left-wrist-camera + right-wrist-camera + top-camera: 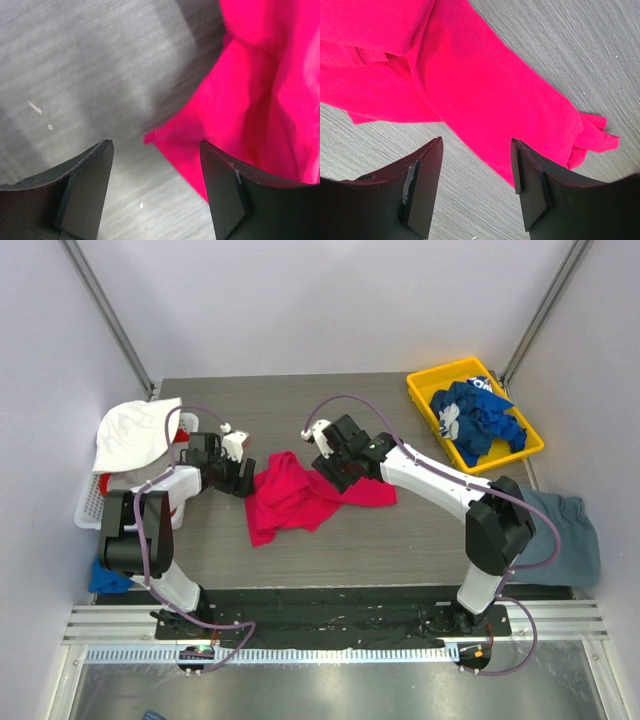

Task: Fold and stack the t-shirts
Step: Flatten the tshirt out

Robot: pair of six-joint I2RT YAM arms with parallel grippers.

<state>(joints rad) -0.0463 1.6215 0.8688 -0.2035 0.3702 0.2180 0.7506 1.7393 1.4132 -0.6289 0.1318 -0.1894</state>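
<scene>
A robotics lab cell: white panel walls (pixel 300 300), aluminium rails (pixel 300 624), arms (pixel 440 480) bolted to a table (pixel 300 400)

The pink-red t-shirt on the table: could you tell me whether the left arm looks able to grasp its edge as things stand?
Probably yes: the left gripper stands open, a corner of the pink-red t-shirt already lies between its fingers, and only bare table lies around it, so nothing blocks the way.
</scene>
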